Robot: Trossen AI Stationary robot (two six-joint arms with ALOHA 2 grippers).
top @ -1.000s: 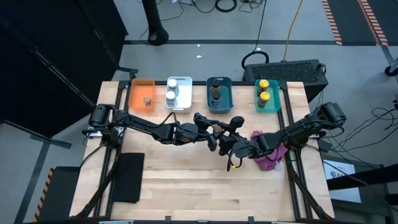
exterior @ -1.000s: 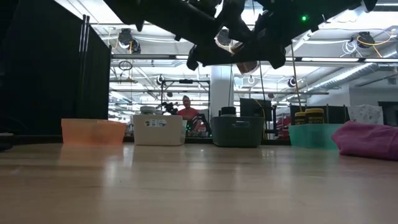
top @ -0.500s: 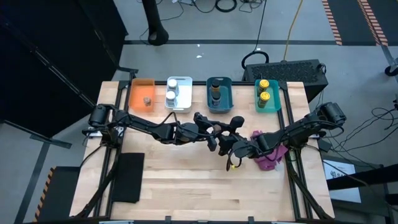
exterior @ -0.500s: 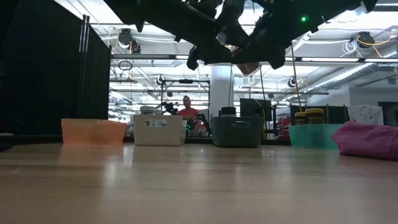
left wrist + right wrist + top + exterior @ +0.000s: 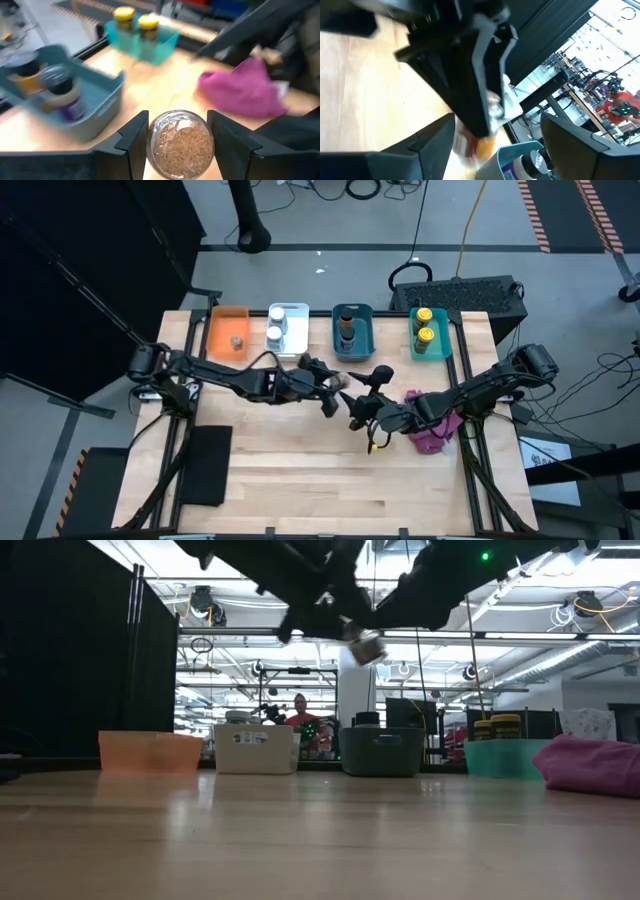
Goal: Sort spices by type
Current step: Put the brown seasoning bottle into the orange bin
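My left gripper (image 5: 177,121) is shut on a small glass spice jar (image 5: 181,145) filled with brown grains, high over the table's middle; the low view shows the jar (image 5: 368,648) in the air. My right gripper (image 5: 499,120) stands open just right of it (image 5: 362,408), with nothing between its fingers. Other spice jars stand in the bins at the far edge: one in the orange bin (image 5: 230,320), two white-lidded in the white bin (image 5: 290,352), dark-lidded ones in the blue bin (image 5: 366,330), two yellow-lidded in the teal bin (image 5: 440,340). My left gripper pinches the jar's round side wall (image 5: 150,145) between its two fingers, one on each side. The jar's round end faces back along the fingers. The jar is lifted clear, high above the table, and looks tilted in the low view.
A magenta cloth (image 5: 435,432) lies at the table's right, under my right arm. A black pad (image 5: 205,465) lies at the near left. The wooden table (image 5: 320,490) is bare toward its near edge. A person shows far behind the table (image 5: 300,715).
My right gripper has opened and let go of the jar. My left gripper has closed on it, then drawn back toward the table's left and far side, carrying the jar away from my right gripper.
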